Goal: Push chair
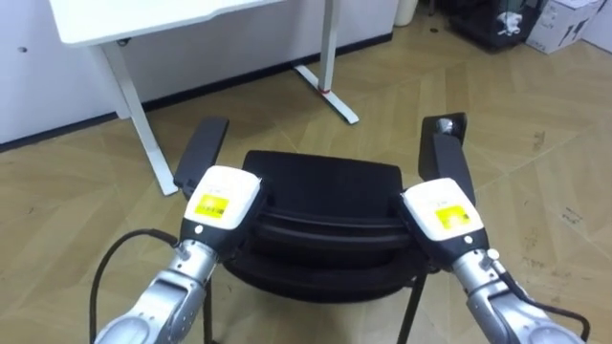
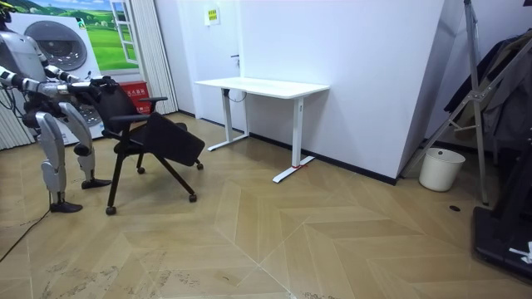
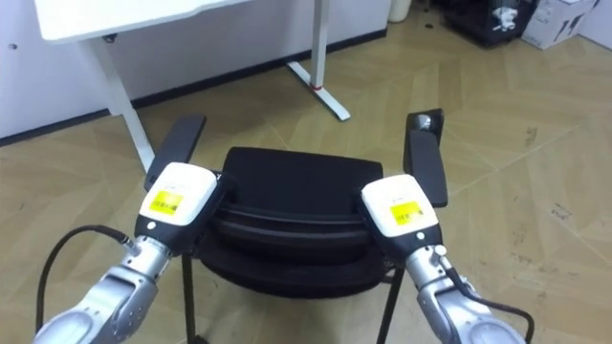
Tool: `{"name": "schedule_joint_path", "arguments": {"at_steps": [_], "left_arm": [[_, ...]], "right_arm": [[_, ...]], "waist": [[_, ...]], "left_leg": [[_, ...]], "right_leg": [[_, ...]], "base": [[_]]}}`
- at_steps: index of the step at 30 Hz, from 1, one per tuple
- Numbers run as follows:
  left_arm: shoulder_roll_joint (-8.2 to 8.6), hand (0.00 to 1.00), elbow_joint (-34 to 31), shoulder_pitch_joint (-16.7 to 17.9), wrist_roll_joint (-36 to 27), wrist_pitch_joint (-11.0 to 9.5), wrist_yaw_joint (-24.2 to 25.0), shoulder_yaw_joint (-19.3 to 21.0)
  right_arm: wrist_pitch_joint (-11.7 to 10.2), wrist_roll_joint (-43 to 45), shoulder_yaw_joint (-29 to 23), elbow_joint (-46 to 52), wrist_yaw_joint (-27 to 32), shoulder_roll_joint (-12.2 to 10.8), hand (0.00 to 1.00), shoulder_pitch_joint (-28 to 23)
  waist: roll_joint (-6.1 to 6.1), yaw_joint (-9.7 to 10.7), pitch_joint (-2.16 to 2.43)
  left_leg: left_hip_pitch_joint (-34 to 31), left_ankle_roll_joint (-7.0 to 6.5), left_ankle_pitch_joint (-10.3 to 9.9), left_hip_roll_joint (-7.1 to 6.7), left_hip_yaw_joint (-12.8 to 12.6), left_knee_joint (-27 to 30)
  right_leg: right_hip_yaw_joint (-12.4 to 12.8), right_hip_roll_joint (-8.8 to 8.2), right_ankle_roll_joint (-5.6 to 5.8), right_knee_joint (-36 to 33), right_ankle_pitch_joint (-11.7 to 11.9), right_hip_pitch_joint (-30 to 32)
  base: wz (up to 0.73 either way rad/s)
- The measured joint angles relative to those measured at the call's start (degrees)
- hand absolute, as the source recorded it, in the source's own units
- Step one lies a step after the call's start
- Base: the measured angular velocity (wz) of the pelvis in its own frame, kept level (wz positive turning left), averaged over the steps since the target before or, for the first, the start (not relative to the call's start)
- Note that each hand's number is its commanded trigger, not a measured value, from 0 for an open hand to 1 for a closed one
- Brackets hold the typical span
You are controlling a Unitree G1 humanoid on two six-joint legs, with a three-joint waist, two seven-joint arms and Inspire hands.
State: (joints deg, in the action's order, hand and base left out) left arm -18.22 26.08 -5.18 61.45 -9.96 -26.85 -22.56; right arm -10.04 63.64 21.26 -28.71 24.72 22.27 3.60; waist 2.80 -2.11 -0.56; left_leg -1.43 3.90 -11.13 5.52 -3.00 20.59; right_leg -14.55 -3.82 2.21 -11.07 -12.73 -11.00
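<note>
Black chair [image 1: 330, 186] stands on the wood floor [image 1: 545, 124] a little short of the white desk [image 1: 143, 17], its backrest away from the desk. The left hand [image 1: 222, 199] and right hand [image 1: 440, 212] touch the backrest's two upper corners; whether they clasp it I cannot tell.

Ahead of me a white desk [image 2: 262, 85] stands against a plain white wall [image 2: 366, 58], on a pale herringbone wood floor [image 2: 332, 241]. Past the desk, toward the room view's right, sits a white bucket [image 2: 440, 169]; toward its left, a curtain [image 2: 154, 50] and a landscape poster [image 2: 75, 17].
</note>
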Motion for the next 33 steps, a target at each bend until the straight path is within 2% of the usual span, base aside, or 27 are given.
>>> {"name": "schedule_joint_path", "arguments": {"at_steps": [2, 4, 8, 9, 10, 11, 13, 15, 16, 17, 18, 19, 21, 22, 23, 24, 25, 26, 27, 28, 30, 31, 32, 33], "left_arm": [[0.05, 1.0, 0.1, 0.2, 0.1, 0.0, 0.0, 0.0], [0.08, 1.0, 0.0, 0.4, 0.0, 0.0, -0.2, 0.0], [-0.02, 1.0, 0.0, 0.6, 0.0, 0.1, -0.8, -0.1], [-0.04, 1.0, -0.1, 1.0, 0.0, 0.1, -1.5, -0.1], [-0.1, 1.0, -0.2, 1.1, 0.0, 0.1, -1.9, 0.0], [-0.24, 1.0, -0.5, 1.4, 0.0, 0.1, -2.4, 0.0], [-0.45, 1.0, -0.7, 1.5, 0.0, -0.2, -2.8, 0.0], [-0.77, 1.0, -0.7, 1.7, 0.0, -1.1, -3.0, 0.1], [-0.88, 1.0, -0.7, 1.8, 0.0, -1.4, -3.0, 0.3], [-0.9, 1.0, -1.0, 2.2, -0.1, -1.8, -3.0, 0.4], [-0.86, 1.0, -1.6, 2.4, 0.0, -1.8, -2.9, 0.4], [-0.85, 1.0, -1.9, 2.4, 0.0, -1.9, -2.9, 0.4], [-0.84, 1.0, -2.6, 2.5, 0.0, -2.1, -2.5, 0.4], [-0.8, 1.0, -2.8, 2.4, 0.0, -2.1, -2.5, 0.4], [-0.76, 1.0, -3.0, 2.3, 0.0, -2.0, -2.5, 0.5], [-0.57, 1.0, -2.9, 2.1, 0.0, -2.0, -2.2, 0.4], [-0.51, 1.0, -2.8, 2.2, -0.1, -2.0, -2.1, 0.3], [-0.37, 1.0, -2.3, 2.2, -0.6, -2.0, -2.1, -0.1], [-0.38, 1.0, -2.2, 2.2, -0.6, -2.0, -1.9, -0.1], [-0.44, 1.0, -2.2, 2.0, -0.6, -2.1, -1.7, -0.1], [-0.89, 1.0, -2.3, 1.6, -0.6, -2.1, -1.3, -0.1], [-1.1, 1.0, -2.2, 1.5, -0.6, -2.2, -1.4, -0.1], [-1.65, 1.0, -2.3, 1.2, -0.6, -2.5, -1.5, -0.1], [-1.86, 1.0, -2.3, 1.1, -0.7, -2.7, -1.8, -0.2]], "right_arm": [[-0.1, 0.0, 0.0, -0.3, 0.2, -0.2, 1.0, -0.1], [-0.5, 0.0, 0.0, -0.6, 0.2, -0.2, 1.0, -0.2], [-1.1, -0.1, -0.1, -0.6, 0.9, 0.0, 1.0, -0.5], [-1.3, 0.0, 0.0, -0.4, 1.0, 0.1, 1.0, -0.7], [-1.4, 0.0, 0.0, -0.3, 1.3, 0.1, 1.0, -0.7], [-1.4, 0.0, 0.0, -0.2, 1.8, 0.1, 1.0, -0.7], [-1.6, 0.3, 0.0, -0.6, 3.0, 0.1, 1.0, -0.8], [-2.0, 0.9, -0.2, -1.2, 4.0, 0.0, 1.0, -0.7], [-2.1, 0.9, -0.2, -1.4, 4.4, 0.0, 1.0, -0.6], [-2.5, 1.2, -0.2, -1.6, 5.1, 0.2, 1.0, -0.6], [-2.9, 1.4, -0.3, -1.6, 5.8, 0.3, 1.0, -0.6], [-3.1, 1.4, -0.5, -1.6, 6.1, 0.4, 1.0, -0.6], [-3.2, 1.4, -0.8, -2.0, 7.5, 0.6, 1.0, -0.6], [-3.2, 1.4, -1.0, -2.0, 7.7, 0.6, 1.0, -0.6], [-3.2, 1.6, -1.4, -2.1, 7.8, 0.6, 1.0, -0.4], [-3.2, 2.0, -1.9, -2.6, 8.2, 0.6, 1.0, -0.3], [-3.2, 2.1, -2.0, -2.7, 8.2, 0.6, 1.0, -0.3], [-3.2, 1.9, -1.9, -3.0, 8.2, 0.7, 1.0, -0.5], [-3.1, 1.8, -1.8, -3.1, 8.1, 0.6, 1.0, -0.7], [-3.1, 1.7, -1.8, -3.2, 8.2, 0.6, 1.0, -0.7], [-2.9, 1.7, -1.8, -3.6, 8.7, 0.0, 1.0, -0.6], [-2.8, 1.7, -1.8, -3.7, 8.8, -0.1, 1.0, -0.6], [-2.7, 1.7, -1.8, -3.6, 8.9, -0.4, 1.0, -0.6], [-2.6, 1.7, -1.7, -3.6, 9.0, -0.8, 1.0, -0.6]], "waist": [[-0.13, 0.0, -0.25], [0.11, 0.1, -0.26], [0.51, 1.1, 0.09], [0.54, 1.0, 0.5], [0.86, 0.9, 0.4], [0.61, 0.7, 0.49], [0.94, 0.3, 0.57], [1.55, -0.3, 0.55], [1.29, -0.4, 0.64], [1.33, -0.4, 0.5], [1.63, -0.1, 0.72], [1.79, 0.1, 0.69], [2.11, 0.4, 0.96], [2.12, 0.4, 0.98], [2.21, 0.5, 0.98], [1.86, 0.8, 0.79], [1.84, 0.8, 0.74], [1.79, 1.0, 0.54], [1.6, 1.0, 0.5], [1.39, 1.1, 0.45], [0.53, 1.3, 0.21], [0.42, 1.3, 0.18], [0.2, 1.4, 0.14], [-0.18, 1.6, 0.05]], "left_leg": [[-0.4, 0.19, -0.6, 0.32, 0.2, 1.5], [-0.8, 0.29, -0.7, 0.4, 0.4, 2.7], [-3.6, 0.08, -0.5, 0.96, -0.8, 6.1], [-4.0, 0.02, -0.3, 1.07, -1.4, 5.8], [-4.0, 0.0, -0.2, 1.11, -1.6, 5.6], [-4.0, 0.03, -0.1, 1.06, -1.8, 5.0], [-3.4, 0.07, -0.1, 0.92, -2.0, 3.8], [-2.3, -0.14, 0.1, 0.44, -3.5, 1.9], [-2.2, -0.28, 0.2, 0.27, -3.9, 1.6], [-1.9, -0.61, 0.3, -0.38, -4.6, 0.7], [-1.9, -0.95, 0.4, -1.13, -4.9, 0.4], [-1.9, -1.27, 0.4, -1.5, -5.2, 0.4], [-1.7, -2.92, -0.5, -3.15, -6.8, -0.3], [-1.7, -3.42, -0.9, -3.57, -7.5, -0.3], [-1.7, -4.33, -1.5, -4.6, -8.3, -0.3], [-0.9, -5.18, -2.0, -5.59, -8.9, -0.4], [-0.3, -5.6, -2.2, -6.09, -9.2, -0.4], [0.9, -6.45, -2.8, -6.9, -9.7, -0.5], [1.5, -7.17, -3.3, -7.07, -9.8, -0.5], [1.6, -7.46, -3.5, -7.11, -9.8, -0.4], [1.9, -8.53, -4.3, -6.84, -9.7, -0.5], [2.1, -8.76, -4.4, -6.85, -9.7, -0.7], [2.3, -9.28, -4.6, -6.78, -9.6, -1.0], [2.1, -9.63, -4.8, -6.23, -9.5, -1.1]], "right_leg": [[-0.4, 0.02, -0.05, -1.6, -1.6, 0.1], [-1.1, -0.08, -0.12, -3.1, -2.8, 0.3], [-2.8, -0.13, -0.62, -4.8, -4.0, 1.2], [-2.7, -0.19, -0.73, -5.2, -4.1, 2.0], [-2.6, -0.25, -0.77, -5.3, -4.2, 2.2], [-2.3, -0.45, -0.78, -5.6, -4.3, 2.6], [-1.6, -0.87, -0.76, -5.6, -4.2, 3.0], [-0.4, -1.6, -0.45, -5.8, -4.1, 3.6], [0.0, -1.82, -0.29, -5.8, -4.0, 3.7], [0.5, -2.53, 0.15, -5.8, -4.0, 3.9], [0.8, -3.4, 0.65, -6.0, -4.0, 4.2], [0.8, -3.87, 0.95, -6.1, -4.0, 4.3], [1.2, -6.07, 2.23, -8.0, -4.4, 5.0], [1.5, -6.6, 2.59, -9.6, -4.6, 5.7], [2.0, -8.08, 3.12, -13.8, -4.9, 7.9], [1.9, -9.91, 3.12, -19.4, -4.7, 10.3], [1.9, -10.87, 3.14, -22.0, -4.4, 11.1], [2.0, -12.45, 3.22, -25.9, -3.6, 12.2], [2.1, -13.4, 3.06, -28.3, -2.3, 13.3], [2.1, -13.54, 2.67, -29.1, -1.5, 13.6], [1.8, -13.55, 2.37, -30.7, 2.2, 15.3], [2.0, -13.6, 2.09, -31.3, 3.1, 15.9], [2.9, -13.52, 1.59, -32.9, 3.8, 17.6], [3.9, -11.79, 1.7, -33.6, 2.3, 19.5]], "base": [[0.13], [0.23], [0.25], [0.09], [-0.06], [-0.12], [-0.16], [-0.25], [-0.26], [-0.17], [-0.11], [-0.04], [-0.1], [-0.24], [-0.24], [-0.24], [-0.16], [-0.12], [-0.09], [-0.06], [-0.02], [-0.05], [-0.04], [0.0]]}}
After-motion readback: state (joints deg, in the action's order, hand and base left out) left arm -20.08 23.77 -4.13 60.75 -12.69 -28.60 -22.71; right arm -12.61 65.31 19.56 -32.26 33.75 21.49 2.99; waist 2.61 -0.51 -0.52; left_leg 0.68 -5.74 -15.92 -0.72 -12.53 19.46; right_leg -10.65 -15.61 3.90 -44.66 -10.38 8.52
